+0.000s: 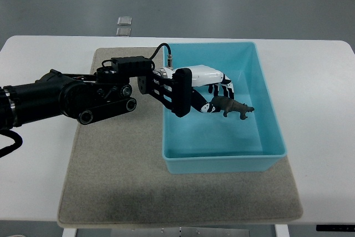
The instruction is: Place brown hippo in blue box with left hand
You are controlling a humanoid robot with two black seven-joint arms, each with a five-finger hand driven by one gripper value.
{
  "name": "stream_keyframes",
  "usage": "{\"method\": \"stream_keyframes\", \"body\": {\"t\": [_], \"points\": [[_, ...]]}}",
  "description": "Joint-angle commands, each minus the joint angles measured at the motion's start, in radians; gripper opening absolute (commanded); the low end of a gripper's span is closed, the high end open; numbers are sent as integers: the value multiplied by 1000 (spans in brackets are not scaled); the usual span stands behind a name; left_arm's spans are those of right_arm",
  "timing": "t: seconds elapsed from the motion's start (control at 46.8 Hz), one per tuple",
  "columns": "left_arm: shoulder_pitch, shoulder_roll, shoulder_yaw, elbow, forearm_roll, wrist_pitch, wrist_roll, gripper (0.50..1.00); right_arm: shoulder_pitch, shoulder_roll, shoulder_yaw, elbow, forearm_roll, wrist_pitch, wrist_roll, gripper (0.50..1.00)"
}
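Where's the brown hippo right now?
In the top view the hippo is inside the blue box, about its middle, at the fingertips of the left hand reaching in from the left.

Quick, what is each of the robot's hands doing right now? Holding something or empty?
Left hand: closed on the brown hippo, holding it over the inside of the blue box.
Right hand: not in the picture.
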Motion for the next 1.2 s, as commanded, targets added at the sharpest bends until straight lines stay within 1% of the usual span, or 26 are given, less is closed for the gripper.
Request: {"method": "stream_keyframes", "body": {"t": [0.0,0.107,0.171,0.192,0.235,0.257,0.299,0.406,0.449,0.62,0.834,1.005,1.176], "points": [[2,0,-1,0,0,2,0,737,0,0,0,0,0,1,0,936],[6,-1,-1,0,0,7,0,793,0,0,0,0,0,0,0,936],[6,-1,-3,0,-2,12,-2,865,0,0,0,0,0,0,0,936],[6,-1,-3,0,-2,16,-2,883,0,0,0,0,0,1,0,936],[8,-1,-3,0,-2,25,-2,891,0,0,0,0,0,1,0,936],[8,-1,-3,-2,-2,32,-2,906,0,0,0,0,0,1,0,936],[8,-1,-3,-2,-3,42,-4,962,0,0,0,0,0,1,0,936],[8,-1,-4,-2,-15,61,-4,975,0,0,0,0,0,1,0,936],[8,-1,-10,-2,-23,67,-2,992,0,0,0,0,0,1,0,936],[9,6,-27,-5,-28,93,-2,994,0,0,0,0,0,0,0,936],[12,15,-115,-5,-54,114,-2,994,0,0,0,0,0,0,0,936],[31,20,-187,-5,-187,145,0,994,0,0,0,0,0,0,0,936],[29,46,-219,1,-437,147,1,994,0,0,0,0,0,1,0,936]]}}
